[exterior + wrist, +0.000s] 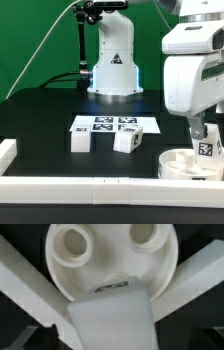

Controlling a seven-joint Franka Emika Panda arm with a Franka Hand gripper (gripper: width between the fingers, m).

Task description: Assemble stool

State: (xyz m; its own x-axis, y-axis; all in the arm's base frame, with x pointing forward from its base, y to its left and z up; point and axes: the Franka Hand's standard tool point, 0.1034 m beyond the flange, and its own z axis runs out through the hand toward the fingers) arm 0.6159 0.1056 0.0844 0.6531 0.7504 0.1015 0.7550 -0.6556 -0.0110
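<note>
The gripper (203, 140) hangs at about four o'clock in the exterior view, its jaws wide open around a short white leg (206, 149) that stands upright with its black-and-white tag facing the camera. Directly under it lies the round white seat (180, 166), a shallow dish resting on the black table (40, 115) just behind the long front rail (80, 186). The leg's lower end dips to the level of the seat's rim, but whether it touches the seat cannot be told. In the wrist view this leg (110, 317) fills the middle, its tag towards the seat (108, 252), which shows two round sockets; white rails (25, 274) cross behind on a slant. Two more legs lie loose near the centre of the exterior view: one leg (82, 140) at roughly eight o'clock from centre and another leg (125, 141) close to six o'clock, both just in front of the marker board (115, 125). The arm's base (110, 60) stands at twelve o'clock, well apart from the parts.
</note>
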